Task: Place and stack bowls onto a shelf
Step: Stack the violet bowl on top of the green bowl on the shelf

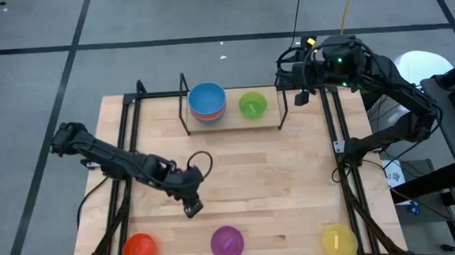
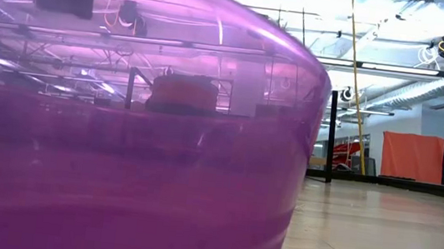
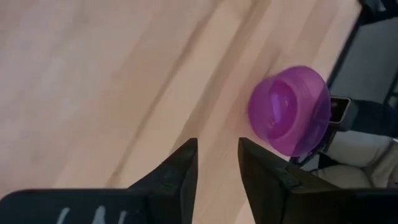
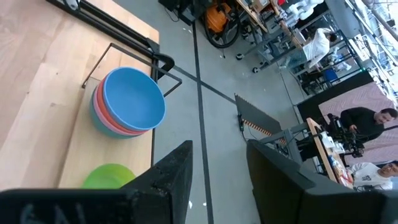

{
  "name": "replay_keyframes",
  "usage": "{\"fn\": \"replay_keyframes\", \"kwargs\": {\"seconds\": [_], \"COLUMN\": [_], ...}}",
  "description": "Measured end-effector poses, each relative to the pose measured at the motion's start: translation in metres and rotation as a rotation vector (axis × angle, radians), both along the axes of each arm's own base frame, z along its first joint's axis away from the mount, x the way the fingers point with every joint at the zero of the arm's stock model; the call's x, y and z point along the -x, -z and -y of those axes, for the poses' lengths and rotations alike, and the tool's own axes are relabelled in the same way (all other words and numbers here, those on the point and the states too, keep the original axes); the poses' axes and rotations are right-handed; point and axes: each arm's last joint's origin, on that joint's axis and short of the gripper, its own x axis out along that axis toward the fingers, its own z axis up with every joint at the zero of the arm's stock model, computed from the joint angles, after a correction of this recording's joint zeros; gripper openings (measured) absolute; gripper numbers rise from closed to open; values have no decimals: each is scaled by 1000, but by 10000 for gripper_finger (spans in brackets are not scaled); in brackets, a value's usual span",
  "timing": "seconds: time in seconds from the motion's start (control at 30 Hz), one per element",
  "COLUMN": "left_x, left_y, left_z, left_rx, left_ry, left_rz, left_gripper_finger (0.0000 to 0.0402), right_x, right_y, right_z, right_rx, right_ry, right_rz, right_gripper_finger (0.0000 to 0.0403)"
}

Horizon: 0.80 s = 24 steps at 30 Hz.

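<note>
Hovering over the broad light-wood bench (image 1: 239, 182), the left end effector (image 1: 193, 209) hangs empty with its two dark fingers slightly spread, the small round purple plastic bowl (image 1: 227, 242) just ahead of its tips at the bench's near edge. Far beyond it stands the low light-wood shelf with thin black rod uprights (image 1: 271, 121), and the right end effector (image 1: 300, 98) waits just past that shelf's end, fingers parted around nothing. On the shelf, beside the right end effector, sits a small green plastic bowl (image 1: 252, 105), and farther along a stack topped by a round blue plastic bowl (image 1: 207, 99), with pinkish rims showing beneath it. Still unshelved along the near edge are the purple bowl, an orange-red plastic bowl (image 1: 138, 249) to one side of the left end effector and a yellow plastic bowl (image 1: 339, 240) well off to the other. By this count the job looks a little over halfway, with the purple bowl the likely next pick.
</note>
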Motion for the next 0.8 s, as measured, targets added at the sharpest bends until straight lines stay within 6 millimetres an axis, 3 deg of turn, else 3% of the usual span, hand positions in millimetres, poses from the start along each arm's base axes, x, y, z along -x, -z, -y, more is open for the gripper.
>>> {"fn": "replay_keyframes", "kwargs": {"seconds": [0.23,0.47,0.6,0.8], "left_x": [0,4,4,-4], "left_y": [28,38,44,71], "left_z": [18,33,42,55], "left_rx": [89,66,13,-4], "left_ry": [6,-3,-3,32], "left_rz": [124,252,260,204], "left_gripper_finger": [120,120,120,120], "right_x": [1,1,1,2], "right_y": [-1,-1,-1,-2], "right_z": [0,0,0,-1], "right_rx": [-21,-21,-19,-18], "right_ry": [11,12,11,10], "right_rz": [25,25,24,25], "right_gripper_finger": [146,146,146,146]}}
